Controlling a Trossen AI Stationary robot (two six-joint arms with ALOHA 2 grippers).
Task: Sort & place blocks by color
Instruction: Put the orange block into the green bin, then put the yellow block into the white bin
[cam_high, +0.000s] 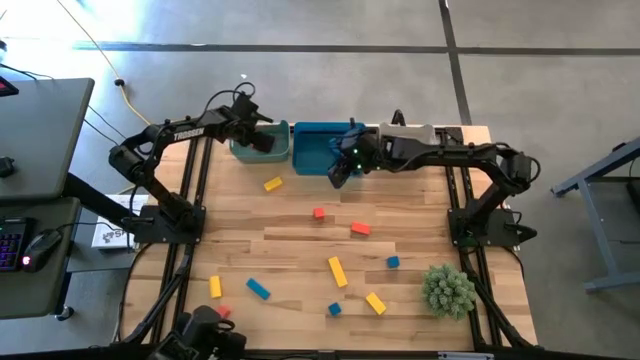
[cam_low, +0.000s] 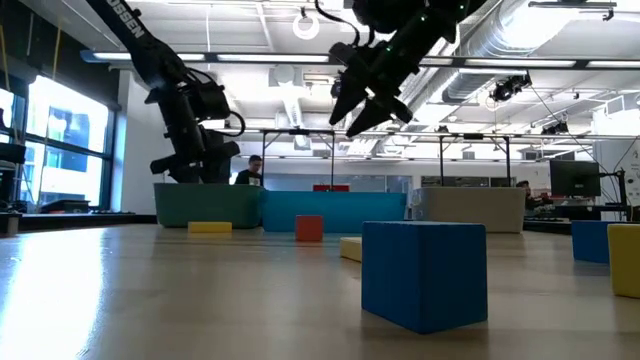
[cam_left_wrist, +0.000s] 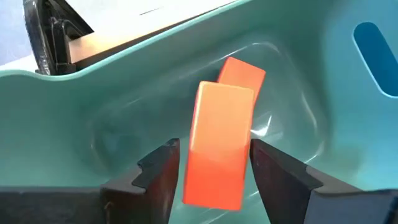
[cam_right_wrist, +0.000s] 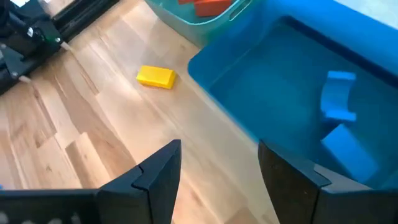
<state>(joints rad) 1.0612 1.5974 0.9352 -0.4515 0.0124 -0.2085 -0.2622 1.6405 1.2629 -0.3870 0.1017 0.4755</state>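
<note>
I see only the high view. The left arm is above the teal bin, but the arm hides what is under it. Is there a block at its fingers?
Observer: Yes. In the left wrist view a red block stands between the fingers of the left gripper, with a small gap at each side, inside the teal bin.
Operator: Is this bin otherwise empty?
Observer: No. A second red block lies just behind the first one.
Operator: And the right arm, does it carry something?
Observer: No. The right gripper is open with nothing between its fingers, above the wooden table beside the blue bin.
</note>
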